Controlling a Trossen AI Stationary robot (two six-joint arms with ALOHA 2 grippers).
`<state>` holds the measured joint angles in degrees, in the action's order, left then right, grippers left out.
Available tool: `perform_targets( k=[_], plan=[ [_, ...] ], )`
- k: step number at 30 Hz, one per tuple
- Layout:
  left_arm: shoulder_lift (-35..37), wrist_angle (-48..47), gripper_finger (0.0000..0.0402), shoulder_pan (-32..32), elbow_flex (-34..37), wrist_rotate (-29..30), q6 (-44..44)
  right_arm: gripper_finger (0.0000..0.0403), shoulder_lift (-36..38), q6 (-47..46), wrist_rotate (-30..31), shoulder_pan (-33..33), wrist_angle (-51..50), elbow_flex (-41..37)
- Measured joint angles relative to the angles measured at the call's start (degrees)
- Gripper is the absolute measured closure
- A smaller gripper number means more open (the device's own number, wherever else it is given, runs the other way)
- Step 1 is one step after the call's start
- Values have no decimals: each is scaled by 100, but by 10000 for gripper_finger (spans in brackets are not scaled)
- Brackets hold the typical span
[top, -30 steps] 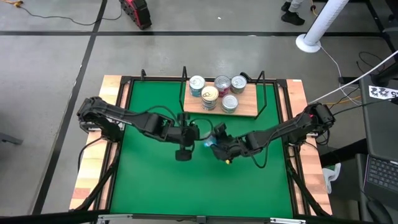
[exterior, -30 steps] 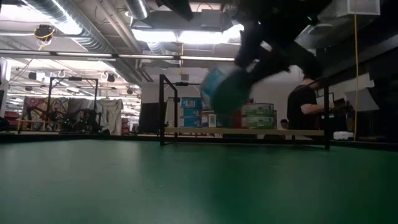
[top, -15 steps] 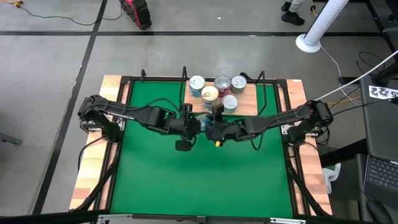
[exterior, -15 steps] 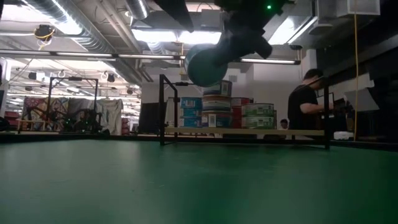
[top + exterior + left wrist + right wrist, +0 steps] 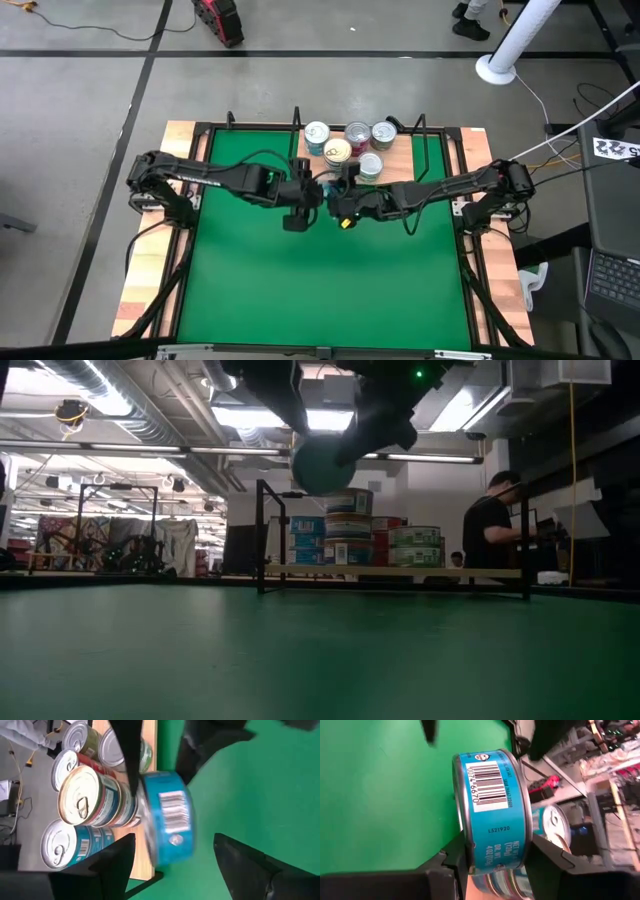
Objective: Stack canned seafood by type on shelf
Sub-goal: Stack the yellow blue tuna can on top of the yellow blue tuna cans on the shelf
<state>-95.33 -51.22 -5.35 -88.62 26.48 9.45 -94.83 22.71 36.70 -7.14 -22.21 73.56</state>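
**Blue tin in right gripper, just short of the shelf**

We see the right gripper [image 5: 495,862] clamped on a teal-blue tin [image 5: 492,807], fingers pressed on lid and base faces, label rim w/ barcode facing the wrist cam. In the high view the tin [image 5: 333,201] sits off the mat, at abt 6 o'clock from the shelf [image 5: 398,176], close to its front edge. Low view shows it [image 5: 322,463] in the air, above the level of the stacked tins.

Left gripper [image 5: 172,857] is just at 9 o'clock of the tin, jaws spread wide, holding nothing; the tin [image 5: 167,820] shows between its two dark fingers but apart from them.

Shelf holds several stacks of tins [image 5: 350,148]: one w/ blue labels [image 5: 75,845] at the back-left corner, a taller mixed stack w/ gold lid [image 5: 87,795] beside it, more to the right.

Handling, our guess: tin is rigid metal, prob. moderately heavy for its size, not fragile. Label wrap is glossy, so a rim grip could slip; flat lid and base give the surer hold. For setting down flat, the tin needs turning lid-up first, and stacks look easy to nudge. Likely target is the blue stack.
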Motion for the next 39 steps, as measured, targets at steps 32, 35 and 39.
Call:
perform_targets(
  k=[32, 35, 39],
  plan=[
    [-9, 70, 268, 180, 11, 99, 145, 208, 7, 19, -127, 4, 590, 0],
    [-9, 74, 268, 182, 11, 128, 163, 187, 7, 19, -131, 4, 590, 0],
    [-9, 79, 268, 180, 11, 245, 160, 163, 7, 19, -120, 0, 573, 0]
  ],
)
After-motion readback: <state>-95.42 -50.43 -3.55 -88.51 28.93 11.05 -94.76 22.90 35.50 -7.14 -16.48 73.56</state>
